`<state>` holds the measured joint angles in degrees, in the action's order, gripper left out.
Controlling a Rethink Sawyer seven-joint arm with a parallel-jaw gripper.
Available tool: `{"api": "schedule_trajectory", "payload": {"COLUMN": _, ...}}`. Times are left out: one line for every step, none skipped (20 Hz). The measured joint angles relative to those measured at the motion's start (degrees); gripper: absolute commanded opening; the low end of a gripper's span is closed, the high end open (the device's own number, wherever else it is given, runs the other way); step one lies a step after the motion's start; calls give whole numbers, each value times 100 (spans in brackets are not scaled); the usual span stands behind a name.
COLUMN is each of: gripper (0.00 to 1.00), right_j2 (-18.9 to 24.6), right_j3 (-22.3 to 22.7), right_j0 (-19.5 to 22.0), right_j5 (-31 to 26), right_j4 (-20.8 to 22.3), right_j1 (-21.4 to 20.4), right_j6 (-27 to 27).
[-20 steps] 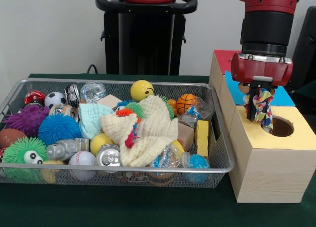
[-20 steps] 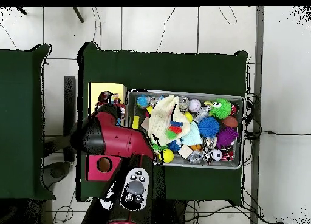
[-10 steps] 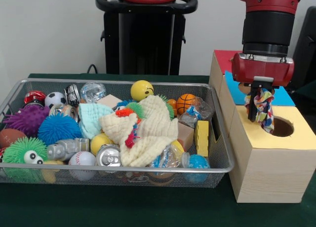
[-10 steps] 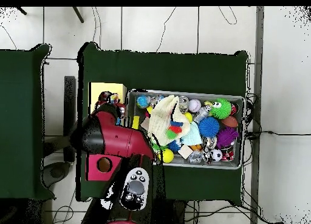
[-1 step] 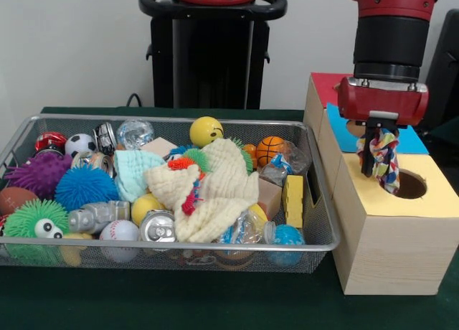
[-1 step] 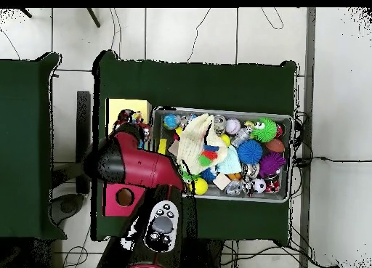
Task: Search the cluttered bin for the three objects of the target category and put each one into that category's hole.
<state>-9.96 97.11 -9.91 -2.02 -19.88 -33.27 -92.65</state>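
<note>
- Multicoloured patterned cloth hung from the black gripper (image 5: 376, 166) of the red and black arm (image 5: 388, 39), clenched between the fingers.
- Cloth's lower end dangled over the left part of the round hole (image 5: 409, 184) in the yellow top of the pale wooden box (image 5: 391, 233); contact could not be judged.
- Box stood just right of the wire mesh bin (image 5: 315, 237) on the dark green table (image 5: 179, 301).
- Bin held a cream knitted cloth (image 5: 215, 194), a yellow smiley ball (image 5: 206, 130), a blue spiky ball (image 5: 84, 186), a silver can (image 5: 158, 227) and a small basketball (image 5: 270, 149).
- Overhead view: arm (image 6: 138, 171) covered most of the box; cloth (image 6: 129, 121) showed beside the yellow panel (image 6: 125, 107).
</note>
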Motion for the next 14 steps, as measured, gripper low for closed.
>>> {"api": "schedule_trajectory", "payload": {"gripper": 0, "right_j2": 0, "right_j3": 0, "right_j0": -4, "right_j5": -4, "right_j4": -11, "right_j1": 0, "right_j6": 0}}
{"api": "schedule_trajectory", "payload": {"gripper": 0, "right_j2": 0, "right_j3": 0, "right_j0": -10, "right_j5": -10, "right_j4": -22, "right_j1": -1, "right_j6": 0}}
{"api": "schedule_trajectory", "payload": {"gripper": 0, "right_j2": 0, "right_j3": 0, "right_j0": -22, "right_j5": -13, "right_j4": -41, "right_j1": -3, "right_j6": 0}}
{"api": "schedule_trajectory", "payload": {"gripper": 0, "right_j2": 0, "right_j3": 0, "right_j0": -34, "right_j5": -13, "right_j4": -58, "right_j1": -4, "right_j6": 0}}
{"api": "schedule_trajectory", "payload": {"gripper": 0, "right_j2": 0, "right_j3": 0, "right_j0": -46, "right_j5": -13, "right_j4": -74, "right_j1": -4, "right_j6": 0}}
{"api": "schedule_trajectory", "payload": {"gripper": 0, "right_j2": 0, "right_j3": 0, "right_j0": -64, "right_j5": -16, "right_j4": -103, "right_j1": -6, "right_j6": 0}}
{"api": "schedule_trajectory", "payload": {"gripper": 0, "right_j2": 0, "right_j3": 1, "right_j0": -73, "right_j5": -21, "right_j4": -116, "right_j1": -7, "right_j6": 0}}
{"api": "schedule_trajectory", "payload": {"gripper": 0, "right_j2": 0, "right_j3": 1, "right_j0": -85, "right_j5": -25, "right_j4": -134, "right_j1": -7, "right_j6": 0}}
{"api": "schedule_trajectory", "payload": {"gripper": 0, "right_j2": 0, "right_j3": 0, "right_j0": -98, "right_j5": -30, "right_j4": -152, "right_j1": -7, "right_j6": 0}}
{"api": "schedule_trajectory", "payload": {"gripper": 0, "right_j2": 1, "right_j3": 0, "right_j0": -125, "right_j5": -31, "right_j4": -187, "right_j1": -9, "right_j6": 0}}
{"api": "schedule_trajectory", "payload": {"gripper": 0, "right_j2": 1, "right_j3": 0, "right_j0": -139, "right_j5": -31, "right_j4": -208, "right_j1": -10, "right_j6": 0}}
{"api": "schedule_trajectory", "payload": {"gripper": 0, "right_j2": 1, "right_j3": 0, "right_j0": -145, "right_j5": -31, "right_j4": -215, "right_j1": -10, "right_j6": 0}}
{"api": "schedule_trajectory", "payload": {"gripper": 0, "right_j2": 1, "right_j3": 0, "right_j0": -163, "right_j5": -31, "right_j4": -254, "right_j1": -10, "right_j6": 0}}
{"api": "schedule_trajectory", "payload": {"gripper": 0, "right_j2": 1, "right_j3": 0, "right_j0": -167, "right_j5": -31, "right_j4": -267, "right_j1": -10, "right_j6": 0}}
